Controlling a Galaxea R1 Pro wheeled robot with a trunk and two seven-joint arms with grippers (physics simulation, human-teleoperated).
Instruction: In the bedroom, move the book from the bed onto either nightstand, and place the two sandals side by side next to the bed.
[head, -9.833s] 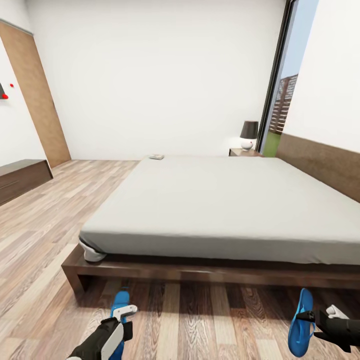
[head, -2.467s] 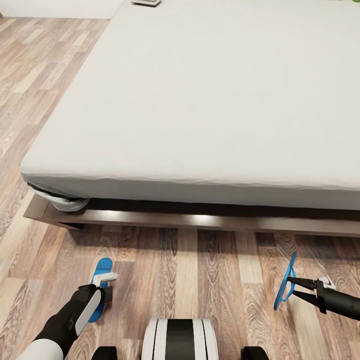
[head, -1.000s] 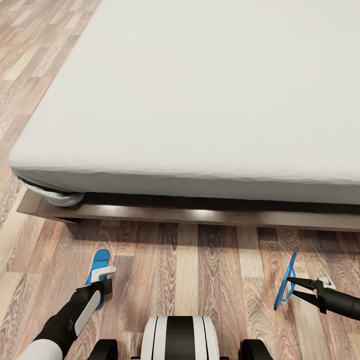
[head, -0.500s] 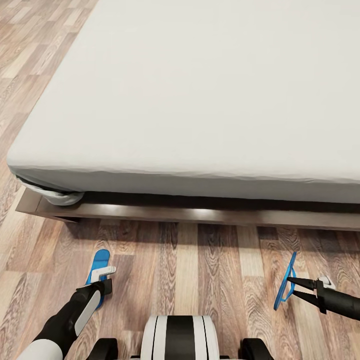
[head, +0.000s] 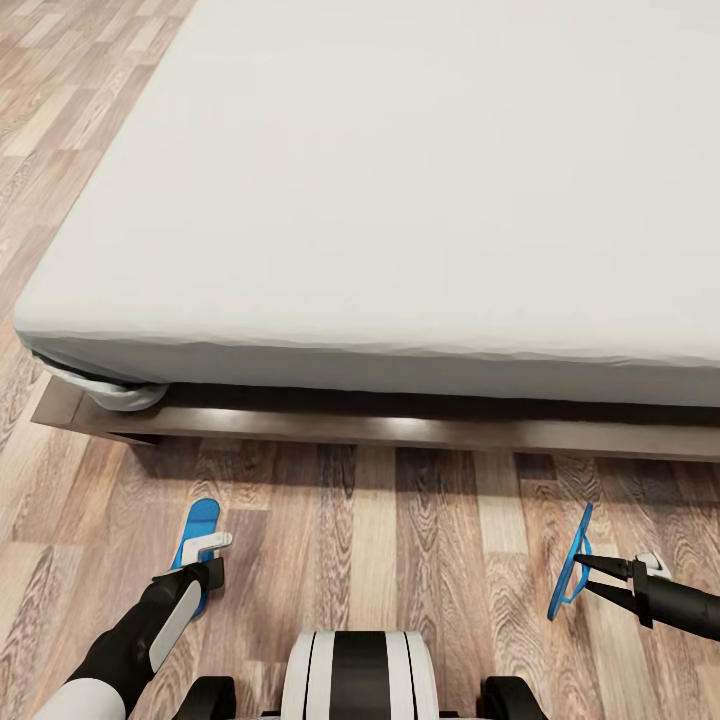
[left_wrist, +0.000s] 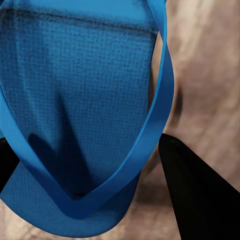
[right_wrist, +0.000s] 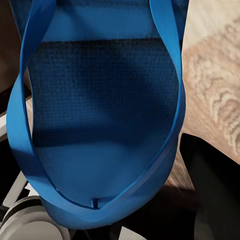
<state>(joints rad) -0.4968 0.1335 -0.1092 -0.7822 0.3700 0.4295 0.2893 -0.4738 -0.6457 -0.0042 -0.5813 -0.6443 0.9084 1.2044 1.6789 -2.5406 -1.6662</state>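
Two bright blue sandals hang low over the wood floor in front of the bed (head: 400, 180). My left gripper (head: 208, 560) is shut on the left sandal (head: 200, 522), which lies about flat. In the left wrist view its strap and sole (left_wrist: 85, 90) sit between the black fingers (left_wrist: 200, 200). At the right, the other sandal (head: 568, 580) stands on edge, and my right gripper (head: 582, 575) is shut on it. The right wrist view looks down on this sandal (right_wrist: 100, 100) beside a finger (right_wrist: 215, 185). The book and the nightstand are out of view.
The bed's dark wooden frame (head: 400, 435) runs across just beyond both sandals, with a bunched sheet corner (head: 120, 395) at its left end. Plank floor (head: 420, 540) lies between the sandals. My own base (head: 360, 675) is at the near edge.
The camera has tilted down since 2.5 s ago, taking the book out of view. Both grippers and their sandals keep the same places over the last second.
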